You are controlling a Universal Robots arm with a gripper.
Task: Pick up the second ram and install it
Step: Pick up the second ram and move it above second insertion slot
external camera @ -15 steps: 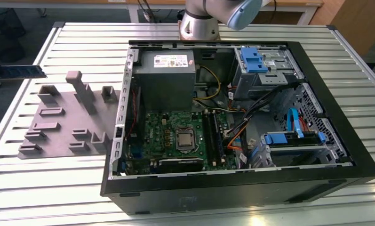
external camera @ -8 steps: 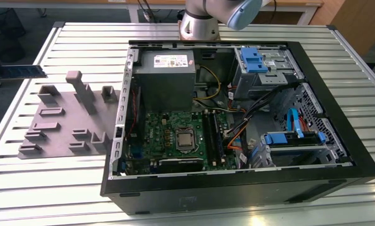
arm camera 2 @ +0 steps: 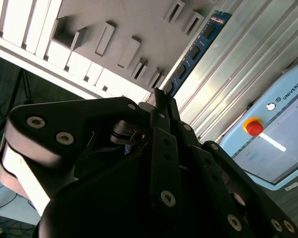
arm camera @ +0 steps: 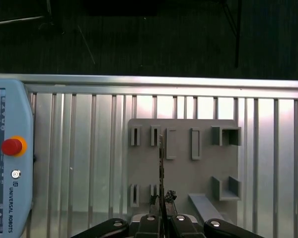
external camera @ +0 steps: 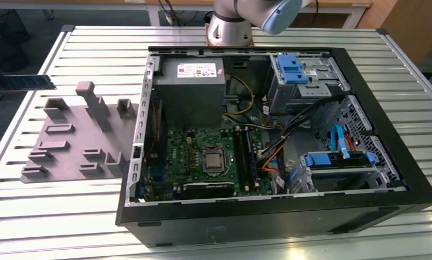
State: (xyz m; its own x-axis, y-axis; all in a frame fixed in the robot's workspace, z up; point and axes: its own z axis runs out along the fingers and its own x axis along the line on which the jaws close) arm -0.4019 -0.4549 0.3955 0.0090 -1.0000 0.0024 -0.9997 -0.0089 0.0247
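The second ram (external camera: 32,82) is a blue-green strip with black chips. It hangs in the air at the exterior view's far left, above the table edge and beside the grey holder (external camera: 71,146). My gripper (arm camera: 162,201) is shut on one end of the ram (arm camera: 161,163), which shows edge-on over the holder's slots (arm camera: 198,173). In the second wrist view the strip (arm camera 2: 193,49) sticks out past my gripper (arm camera 2: 161,99). The motherboard's long black slots (external camera: 243,157) lie inside the open computer case (external camera: 273,216), well to the exterior view's right of the ram.
The case holds a power supply (external camera: 190,89), blue drive-bay clips (external camera: 297,67) and loose cables (external camera: 302,116). A teach pendant (arm camera: 5,163) with a red button lies on the slatted metal table (external camera: 57,216). The arm's base (external camera: 229,27) stands behind the case.
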